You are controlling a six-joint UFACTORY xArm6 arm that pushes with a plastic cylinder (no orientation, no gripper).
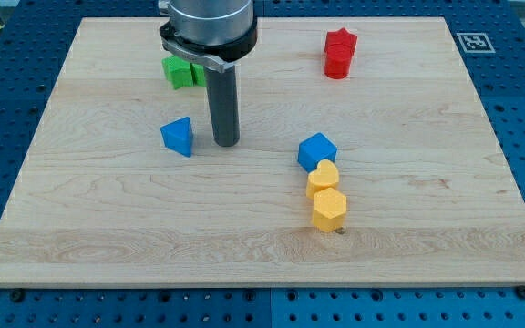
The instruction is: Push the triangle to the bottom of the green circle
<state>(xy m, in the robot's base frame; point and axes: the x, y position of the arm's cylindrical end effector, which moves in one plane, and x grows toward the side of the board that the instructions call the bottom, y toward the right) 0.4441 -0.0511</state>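
Currently my tip (pixel 227 143) stands just right of the blue triangle (pixel 178 137); no jaws exist here. Green block (pixel 180 72), partly hidden, lies above the triangle. Advise short, gentle nudges.

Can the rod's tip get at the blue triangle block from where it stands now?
Probably yes: my tip stands just to the view's right of the blue triangle block, with only bare wooden board between them.
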